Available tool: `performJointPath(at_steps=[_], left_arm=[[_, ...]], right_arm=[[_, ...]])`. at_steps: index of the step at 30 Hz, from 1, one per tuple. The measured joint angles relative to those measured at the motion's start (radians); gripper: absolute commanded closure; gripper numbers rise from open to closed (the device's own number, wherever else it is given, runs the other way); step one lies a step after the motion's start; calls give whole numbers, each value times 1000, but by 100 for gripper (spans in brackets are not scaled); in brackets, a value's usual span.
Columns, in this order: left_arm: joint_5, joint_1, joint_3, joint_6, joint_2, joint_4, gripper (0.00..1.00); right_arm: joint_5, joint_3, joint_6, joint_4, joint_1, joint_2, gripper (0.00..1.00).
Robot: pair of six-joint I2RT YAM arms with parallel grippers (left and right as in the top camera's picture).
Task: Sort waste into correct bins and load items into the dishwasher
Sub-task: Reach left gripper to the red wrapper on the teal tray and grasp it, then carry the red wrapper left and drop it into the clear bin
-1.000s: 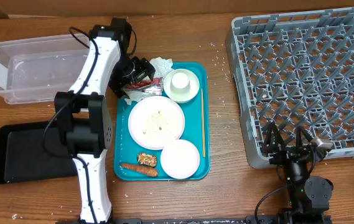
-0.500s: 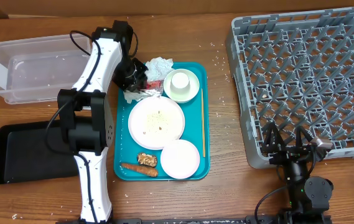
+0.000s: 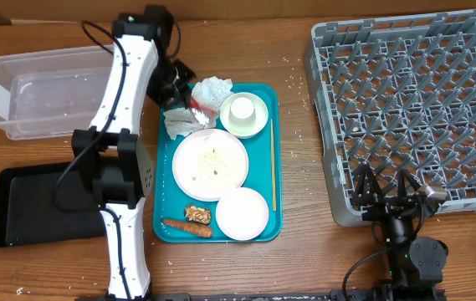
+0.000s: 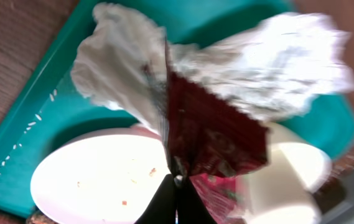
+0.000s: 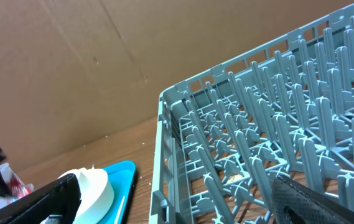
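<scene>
My left gripper (image 3: 184, 94) is shut on the red-and-silver wrapper (image 4: 217, 140), which hangs above the far left corner of the teal tray (image 3: 274, 150). In the left wrist view the fingers (image 4: 172, 199) pinch the wrapper's lower edge. Crumpled white tissue (image 3: 213, 87) lies beside it, with another piece (image 3: 179, 123) below. The cup (image 3: 243, 113), the plate (image 3: 211, 165) with rice grains and a bowl (image 3: 242, 214) sit on the tray, along with the carrot piece (image 3: 186, 227) and brown chunk (image 3: 197, 213). My right gripper (image 3: 390, 194) stands open by the grey dish rack (image 3: 413, 100).
The clear tub (image 3: 41, 92) stands at the far left, with the black tray (image 3: 33, 205) in front of it. A thin wooden stick (image 3: 272, 171) lies along the teal tray's right side. Rice grains are scattered on the wood between tray and rack.
My left gripper has shut on the wrapper and drawn it up and back from the tray corner, uncovering the lower tissue piece. The right arm has not moved.
</scene>
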Motion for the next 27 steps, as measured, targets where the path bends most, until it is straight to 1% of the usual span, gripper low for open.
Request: performJointPath(at_steps=[5, 8, 11, 15, 16, 17, 18, 19, 23, 27], left_arm=[[-14, 11, 198, 18, 0, -14, 96], [-80, 45, 323, 19, -2, -12, 96], [-170, 109, 373, 18, -2, -5, 96], [-254, 234, 375, 18, -2, 32, 96], [-266, 265, 375, 18, -2, 39, 90], [-277, 297, 375, 18, -2, 46, 75], [-286, 330, 375, 17, -2, 48, 39], [-293, 355, 374, 15, -2, 48, 0], [-294, 443, 372, 18, -2, 45, 0], [-193, 476, 372, 21, -2, 6, 0]], right_arm=[[0, 0, 0, -1, 0, 0, 0], [0, 0, 0, -1, 0, 0, 0], [0, 0, 0, -1, 0, 0, 0], [0, 0, 0, 0, 0, 0, 0], [1, 0, 0, 0, 0, 0, 0], [0, 0, 0, 0, 0, 0, 0], [0, 0, 0, 0, 0, 0, 0], [0, 0, 0, 0, 0, 0, 0], [0, 0, 0, -1, 0, 0, 0], [0, 0, 0, 0, 0, 0, 0]])
